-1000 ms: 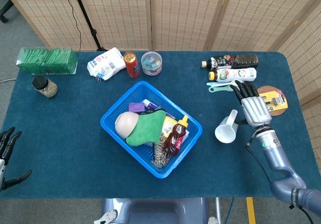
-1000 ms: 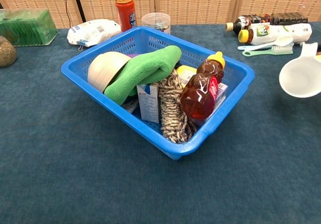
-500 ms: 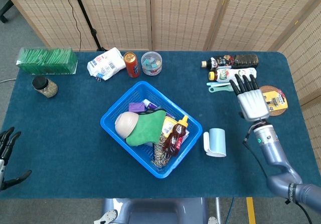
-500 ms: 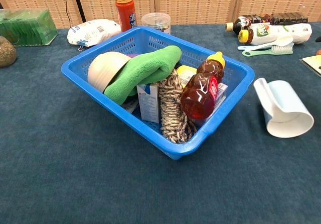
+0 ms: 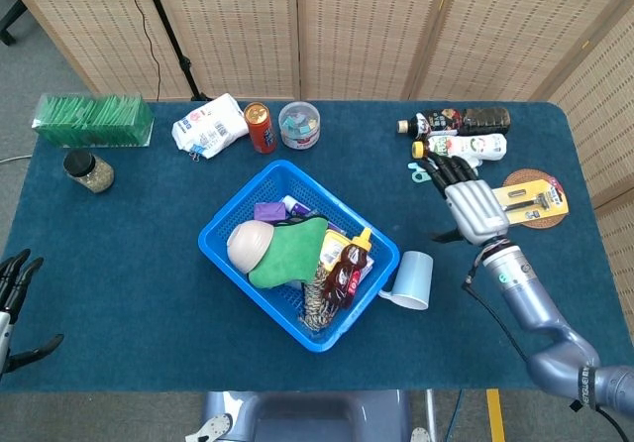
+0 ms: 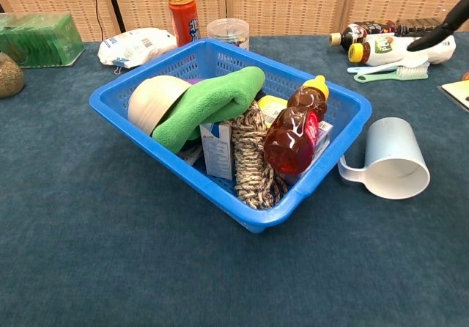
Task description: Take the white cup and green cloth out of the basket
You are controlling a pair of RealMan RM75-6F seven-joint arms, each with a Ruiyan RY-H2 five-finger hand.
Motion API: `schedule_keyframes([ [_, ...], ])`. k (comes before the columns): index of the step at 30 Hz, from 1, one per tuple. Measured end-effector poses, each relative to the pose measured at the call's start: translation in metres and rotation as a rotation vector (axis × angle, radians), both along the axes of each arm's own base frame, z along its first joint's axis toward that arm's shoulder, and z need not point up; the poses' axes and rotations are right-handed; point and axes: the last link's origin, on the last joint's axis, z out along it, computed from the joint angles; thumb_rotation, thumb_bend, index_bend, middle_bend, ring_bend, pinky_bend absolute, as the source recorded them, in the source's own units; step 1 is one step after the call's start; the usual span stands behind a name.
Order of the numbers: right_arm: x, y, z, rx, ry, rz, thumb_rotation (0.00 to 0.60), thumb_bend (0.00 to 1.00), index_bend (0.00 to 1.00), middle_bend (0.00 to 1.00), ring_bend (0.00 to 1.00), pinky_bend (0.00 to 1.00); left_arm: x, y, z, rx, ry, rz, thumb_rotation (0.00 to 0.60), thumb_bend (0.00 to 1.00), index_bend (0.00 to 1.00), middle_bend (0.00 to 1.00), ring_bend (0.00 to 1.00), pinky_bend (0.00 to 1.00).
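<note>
The white cup point(image 5: 411, 279) lies on its side on the table just right of the blue basket point(image 5: 240, 197), its handle toward the basket wall and its mouth facing the front edge point(image 6: 390, 162). The green cloth point(image 5: 287, 254) is inside the basket, draped against a cream bowl point(image 6: 154, 100). My right hand point(image 5: 471, 207) hovers open behind and to the right of the cup, apart from it; only its dark fingers point(image 6: 438, 32) show in the chest view. My left hand point(image 5: 12, 298) is open at the table's front left edge, holding nothing.
The basket also holds a honey bottle point(image 6: 293, 130), a rope bundle point(image 6: 253, 158) and small boxes. Bottles point(image 5: 461, 135) and brushes lie behind my right hand, a coaster point(image 5: 530, 196) to its right. A can point(image 5: 261, 127), tub, white bag, green packets point(image 5: 91, 120) and a jar line the back.
The cup left my right hand, dropped onto the table and rolled left until its handle reached the basket. My right hand drew back, then came left and higher. The left hand stayed put.
</note>
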Motion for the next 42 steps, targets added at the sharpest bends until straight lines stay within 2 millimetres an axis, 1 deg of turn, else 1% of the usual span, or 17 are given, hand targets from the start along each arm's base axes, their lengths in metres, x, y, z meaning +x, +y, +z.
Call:
schedule_keyframes([
  [3,0.02,0.006,-0.004,0.064,-0.043,0.081,0.6,0.0,0.0,0.0,0.0,0.0,0.0,0.0,0.0,0.0,0.0,0.0,0.6,0.0,0.0,0.0,0.0,0.0],
  [8,0.055,0.021,-0.018,0.167,-0.052,0.206,0.6,0.0,0.0,0.0,0.0,0.0,0.0,0.001,0.0,-0.001,0.001,0.002,0.6,0.0,0.0,0.0,0.0,0.0],
  [10,0.065,0.027,-0.026,0.2,-0.032,0.239,0.6,0.0,0.0,0.0,0.0,0.0,0.0,0.001,0.0,-0.001,0.0,0.003,0.6,0.0,0.0,0.0,0.0,0.0],
  [16,0.085,0.038,-0.052,0.271,0.05,0.301,0.6,0.0,0.0,0.0,0.0,0.0,-0.001,0.001,0.002,-0.001,-0.009,0.001,0.6,0.0,0.0,0.0,0.0,0.0],
  [22,0.1,0.042,-0.079,0.302,0.03,0.295,0.6,0.0,0.0,0.0,0.0,0.0,-0.002,0.002,0.004,-0.001,-0.015,0.002,0.6,0.0,0.0,0.0,0.0,0.0],
  [24,0.103,0.042,-0.084,0.301,0.03,0.292,0.6,0.0,0.0,0.0,0.0,0.0,-0.002,0.002,0.004,0.0,-0.016,0.001,0.6,0.0,0.0,0.0,0.0,0.0],
  [27,0.106,0.037,-0.09,0.29,0.036,0.286,0.6,0.0,0.0,0.0,0.0,0.0,-0.003,0.002,0.005,0.003,-0.02,0.003,0.6,0.0,0.0,0.0,0.0,0.0],
  [32,0.105,0.026,-0.103,0.273,0.039,0.248,0.6,0.0,0.0,0.0,0.0,0.0,-0.003,0.002,0.006,0.002,-0.023,0.003,0.6,0.0,0.0,0.0,0.0,0.0],
  [36,0.108,0.022,-0.107,0.257,0.013,0.234,0.6,0.0,0.05,0.0,0.0,0.0,-0.004,0.002,0.006,0.003,-0.023,0.005,0.6,0.0,0.0,0.0,0.0,0.0],
  [38,0.11,0.021,-0.108,0.25,0.002,0.236,0.6,0.0,0.09,0.04,0.01,0.03,-0.003,0.002,0.005,0.002,-0.023,0.005,0.6,0.0,0.0,0.0,0.0,0.0],
  [40,0.112,0.021,-0.11,0.248,-0.01,0.238,0.6,0.08,0.15,0.12,0.07,0.1,-0.003,0.002,0.005,0.0,-0.021,0.005,0.6,0.0,0.0,0.0,0.0,0.0],
  [42,0.115,0.022,-0.113,0.257,-0.022,0.242,0.6,0.21,0.21,0.19,0.15,0.16,-0.003,0.002,0.005,0.0,-0.019,0.005,0.6,0.0,0.0,0.0,0.0,0.0],
])
